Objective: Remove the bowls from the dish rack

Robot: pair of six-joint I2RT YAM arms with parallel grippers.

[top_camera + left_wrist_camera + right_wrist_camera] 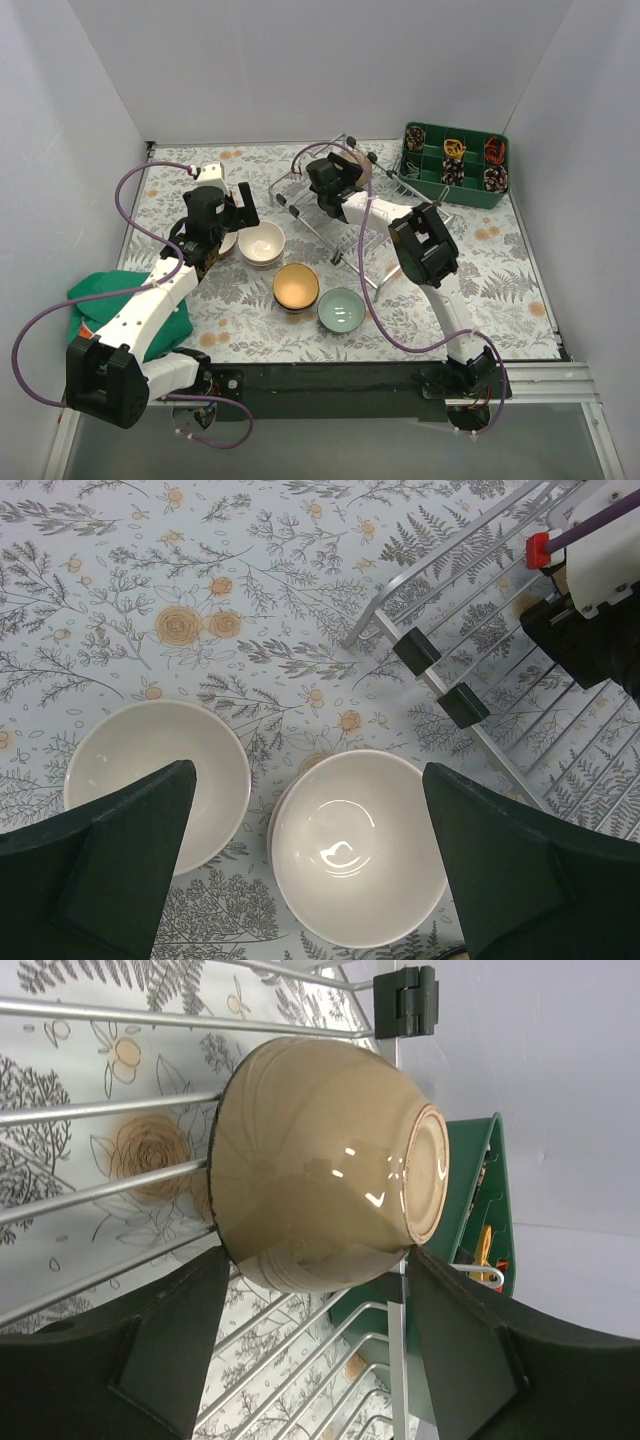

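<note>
Your tabletop [500,290], under a floral cover, carries everything. The rack [365,240] sits skewed at its far middle. A green cloth [110,290] is bunched at the near left edge, and the tray [450,196] stands in the far right corner, just beyond the rack.

One tan bowl [310,1160] is in the rack, standing on edge among the wires at the far side, with its foot turned toward the tray. More bowls stand upright on the tabletop, on the near left side of the rack. The left cream bowl [130,750] and the right cream bowl [345,840] sit side by side, with the right one near the rack's black end caps. Nearer the bases, the amber bowl [296,285] stands just beside the celadon bowl [341,310].

Your left gripper [308,772] hangs over the cream pair with its jaws spread wide and nothing held. One finger is above the left bowl and the other is past the right bowl's outer rim.

Your right gripper [320,1255] straddles the tan bowl, one finger at the rim side and one at the foot side, both right up against it. You cannot tell from these views whether they press on it.
</note>
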